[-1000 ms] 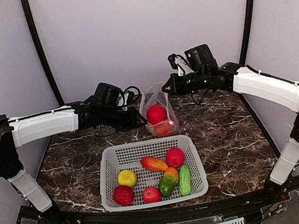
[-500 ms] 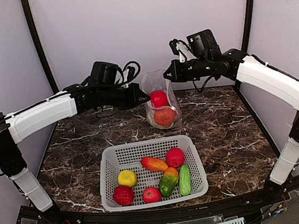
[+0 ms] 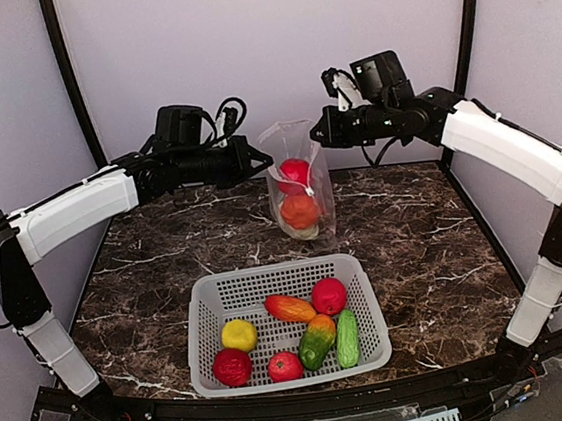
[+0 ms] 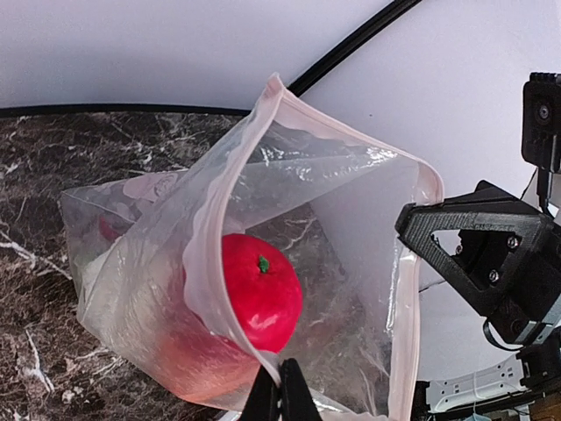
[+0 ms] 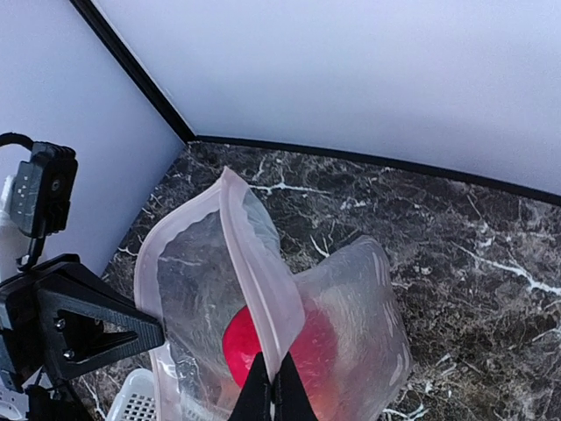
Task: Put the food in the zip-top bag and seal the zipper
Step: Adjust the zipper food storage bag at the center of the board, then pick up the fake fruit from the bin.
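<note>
Hoisted higher than a second back: zip-top bag (image 3: 299, 183), both arms raised with it, no longer slumped but hanging long and narrow. Sits at 12 o'clock from the white basket (image 3: 267, 271), toward the far wall. Cannot tell whether the base brushes the bench (image 3: 426, 246) or hangs just free. Carries two pieces: red fruit (image 3: 295, 172) on top, orange one (image 3: 300, 211) beneath, touching. Mouth upward and gaping; zipper (image 4: 213, 202) unsealed, strips bowed well apart in the left wrist view.

Left tool (image 3: 259, 162) clamped closed on the rim at 9 o'clock of the mouth. Right tool (image 3: 319, 132) clamped closed on the zipper strip at 3 o'clock. Confirmed in both wrist views: fingertips together, plastic pinched between.

Likely reason for the hold: opposite ends of the rim gripped so the load drops to the bottom and the mouth keeps its shape. Pulling the ends apart would probably flatten the strips together, ready for pressing shut.

Left in the basket at 6 o'clock of the bag: seven pieces, among them yellow fruit (image 3: 239, 335) and cucumber (image 3: 347, 337). Filling judged incomplete. No tool free for loading while both hold the rim. Risk: thin plastic slipping from one pinch, spilling the fruit.
</note>
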Motion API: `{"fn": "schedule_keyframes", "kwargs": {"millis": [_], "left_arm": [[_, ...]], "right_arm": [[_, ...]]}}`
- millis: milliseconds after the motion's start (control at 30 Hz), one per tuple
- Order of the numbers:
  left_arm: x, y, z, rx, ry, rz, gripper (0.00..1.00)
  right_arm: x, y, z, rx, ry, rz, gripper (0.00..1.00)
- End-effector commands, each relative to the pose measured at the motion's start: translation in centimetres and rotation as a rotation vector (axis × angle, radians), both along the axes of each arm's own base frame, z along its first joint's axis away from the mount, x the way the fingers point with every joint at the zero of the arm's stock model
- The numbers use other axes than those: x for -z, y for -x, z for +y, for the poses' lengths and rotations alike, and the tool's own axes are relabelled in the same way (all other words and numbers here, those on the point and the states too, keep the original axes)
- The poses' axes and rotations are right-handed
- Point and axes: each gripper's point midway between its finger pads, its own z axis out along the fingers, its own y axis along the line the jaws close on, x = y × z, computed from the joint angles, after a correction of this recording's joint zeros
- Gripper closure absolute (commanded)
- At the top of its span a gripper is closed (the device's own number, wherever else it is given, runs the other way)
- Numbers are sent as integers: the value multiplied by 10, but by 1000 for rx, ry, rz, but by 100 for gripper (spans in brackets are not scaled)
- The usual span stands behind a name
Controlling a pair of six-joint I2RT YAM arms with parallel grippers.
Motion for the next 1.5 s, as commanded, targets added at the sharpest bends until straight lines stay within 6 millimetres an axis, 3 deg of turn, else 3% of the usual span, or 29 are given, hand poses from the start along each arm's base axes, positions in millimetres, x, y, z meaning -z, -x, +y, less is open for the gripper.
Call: {"fn": "schedule_keyframes", "kwargs": {"millis": [0,233,400,467,500,567,667,700,733,867,967,1067,1367,1467], "left_arm": [[19,-5,2,-8,-5,30,99],[24,-8,11,-27,-53,23,99],[13,-1,18,-22,-79,-22,97],[10,4,26,-22,-111,-49,85],[12,7,29,-16,-137,-60,72],[12,16,40,-17,-178,-88,57],[22,40,63,-24,-233,-105,47],[41,49,70,-18,-274,-79,44],[39,61,79,-24,-291,-82,43],[83,107,102,-19,-438,-9,38],[119,139,109,-1,-527,65,34],[143,168,108,21,-546,147,29],[203,198,105,30,-678,297,18],[213,201,106,22,-706,330,17]], "right_arm": [[43,-11,10,-1,2,112,100],[42,-14,15,-15,-6,112,100],[37,-13,15,-19,-14,104,100],[35,-13,16,-20,-17,103,100],[34,-13,16,-22,-20,102,100],[33,-13,17,-24,-24,100,100],[30,-13,18,-30,-31,97,100],[29,-13,18,-32,-33,95,100],[29,-12,19,-35,-35,95,100],[26,-12,18,-35,-40,91,100],[25,-11,18,-35,-44,91,100],[27,-11,19,-39,-47,94,100],[33,-9,25,-60,-63,113,100],[34,-10,25,-62,-62,113,100]]}}
